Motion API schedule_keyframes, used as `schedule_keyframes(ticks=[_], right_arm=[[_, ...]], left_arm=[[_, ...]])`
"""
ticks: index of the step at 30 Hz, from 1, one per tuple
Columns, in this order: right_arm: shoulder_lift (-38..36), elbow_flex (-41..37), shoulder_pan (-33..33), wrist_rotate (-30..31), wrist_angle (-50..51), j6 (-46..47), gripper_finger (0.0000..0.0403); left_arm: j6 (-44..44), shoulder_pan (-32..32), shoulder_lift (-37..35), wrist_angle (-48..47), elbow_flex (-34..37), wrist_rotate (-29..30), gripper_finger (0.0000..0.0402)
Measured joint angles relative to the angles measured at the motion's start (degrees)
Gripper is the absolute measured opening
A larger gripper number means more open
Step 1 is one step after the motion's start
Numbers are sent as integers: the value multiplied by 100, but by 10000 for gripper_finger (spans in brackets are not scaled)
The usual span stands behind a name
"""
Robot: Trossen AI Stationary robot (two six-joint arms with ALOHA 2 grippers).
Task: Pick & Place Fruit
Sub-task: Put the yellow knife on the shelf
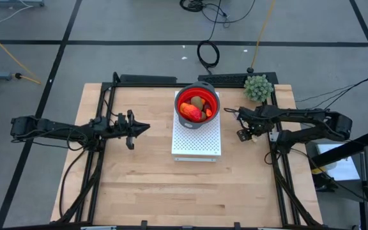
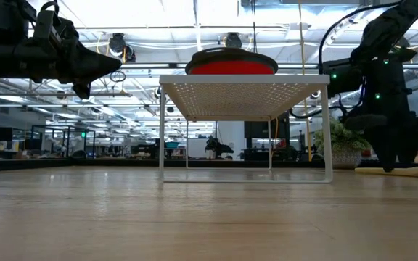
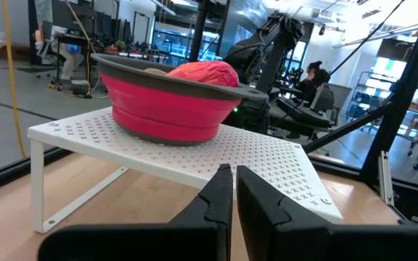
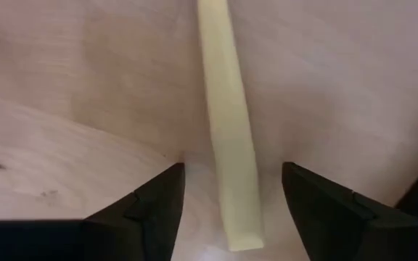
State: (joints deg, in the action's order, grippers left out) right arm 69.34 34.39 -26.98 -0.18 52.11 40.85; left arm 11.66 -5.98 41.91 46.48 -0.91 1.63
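**Fruit in the bowl, both grippers off to the sides**

Looking down from the high view, we find the fruit point(image 1: 193, 110) heaped inside a red collapsible bowl point(image 1: 214, 101) with a dark grey rim: a larger red-orange oblong piece, two brown-green ovals and some small orange bits that we cannot tell apart further. The bowl stands on the far part of a white perforated shelf riser point(image 1: 197, 142), which sits near the middle of the wooden table point(image 1: 145, 179). In the left wrist view a red piece shows above the bowl's rim point(image 3: 203, 73).

We see the right gripper point(image 1: 246, 132) just right of the riser, pointing down at the table and well apart from the fruit in the bowl. Its fingers point(image 4: 158, 199) stand moderately wide, one on each side of a pale yellow banana lying flat on the wood; we see a gap on both sides and nothing gripped.

We place the left gripper point(image 1: 142, 128) left of the riser, raised above the table, aimed toward the bowl, apart from it. Its fingers point(image 3: 220, 192) are pressed nearly together and empty.

A green spiky ball plant point(image 1: 258, 87) sits at the table's far right corner, behind the right arm.
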Motion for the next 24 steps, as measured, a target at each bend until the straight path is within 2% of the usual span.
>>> schedule_keyframes(ticks=[7,14,24], right_arm=[[-15,-366,4,-245,-321,524,199],[-83,-389,4,-265,-316,780,165],[-76,-397,7,-293,-126,1442,76]], left_arm=[[-4,0,1,2,0,0,19],[5,0,0,4,0,2,19],[9,0,1,29,0,2,19]])
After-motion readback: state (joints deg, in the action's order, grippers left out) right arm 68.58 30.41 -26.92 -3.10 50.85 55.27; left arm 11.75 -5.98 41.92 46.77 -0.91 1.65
